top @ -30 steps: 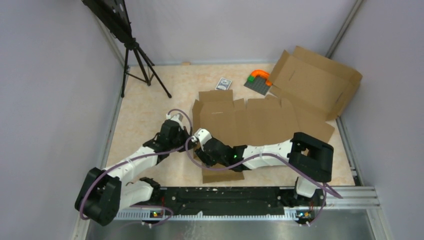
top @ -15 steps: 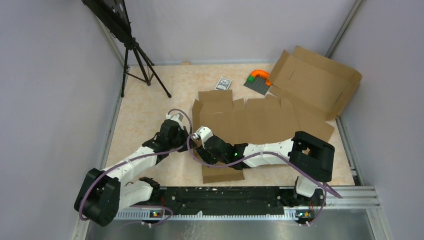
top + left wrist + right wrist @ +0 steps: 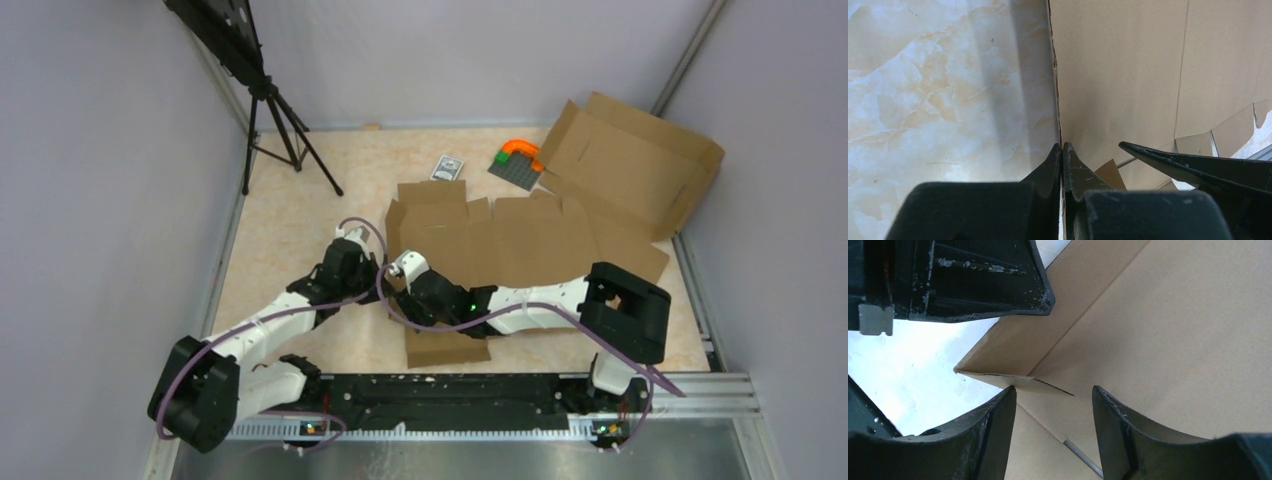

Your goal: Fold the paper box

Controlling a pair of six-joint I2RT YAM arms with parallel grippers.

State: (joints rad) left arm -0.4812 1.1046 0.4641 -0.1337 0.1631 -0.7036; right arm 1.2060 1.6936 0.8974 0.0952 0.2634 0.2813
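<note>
Cardboard takes up the middle of the table (image 3: 290, 215): the paper box (image 3: 500, 250) lies there mostly spread flat, creases showing, with one flap reaching toward the arm bases and its left wall raised on edge. Both arms meet at that left side.

The left gripper (image 3: 1062, 148) is closed, its fingers (image 3: 1050, 167) pressed together on the upright edge of the left wall, which runs straight down into the tips. Marbled tabletop lies to one side of that wall and the box's inner face to the other.

The right gripper (image 3: 1054, 407) sits just beside it with its jaws parted. Cardboard shows in the gap, and a torn-looking flap edge hangs just past the tips; neither finger visibly presses on it. From the overhead view the two grippers are almost touching at the box's near-left corner.

A second cardboard piece (image 3: 630, 160) sits in the far right corner, partly tilted up. Near it rest a grey plate with green and orange blocks (image 3: 515, 160) and a small grey card pack (image 3: 448, 166). A black tripod (image 3: 285, 130) stands at the far left.
</note>
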